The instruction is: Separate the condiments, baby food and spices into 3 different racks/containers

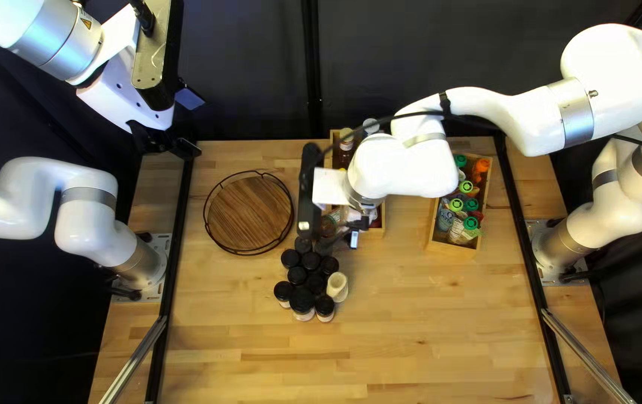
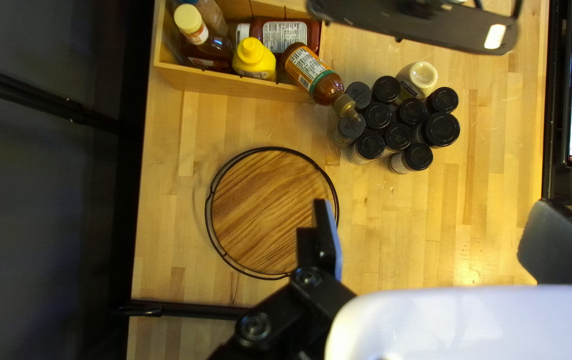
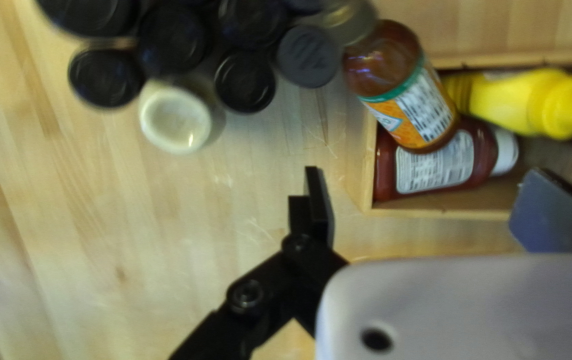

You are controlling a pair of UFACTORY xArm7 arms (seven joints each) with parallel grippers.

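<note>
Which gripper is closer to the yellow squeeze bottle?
Right: the right gripper hangs close to the yellow bottle, while the left gripper is farther off, beyond the round tray.

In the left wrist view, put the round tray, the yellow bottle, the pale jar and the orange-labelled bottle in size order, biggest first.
1. Round tray
2. Orange-labelled bottle
3. Yellow bottle and pale jar: too alike to rank

The left end effector [image 1: 166, 144] and right end effector [image 1: 340, 235] angle downward, fingers spread wide.
</note>
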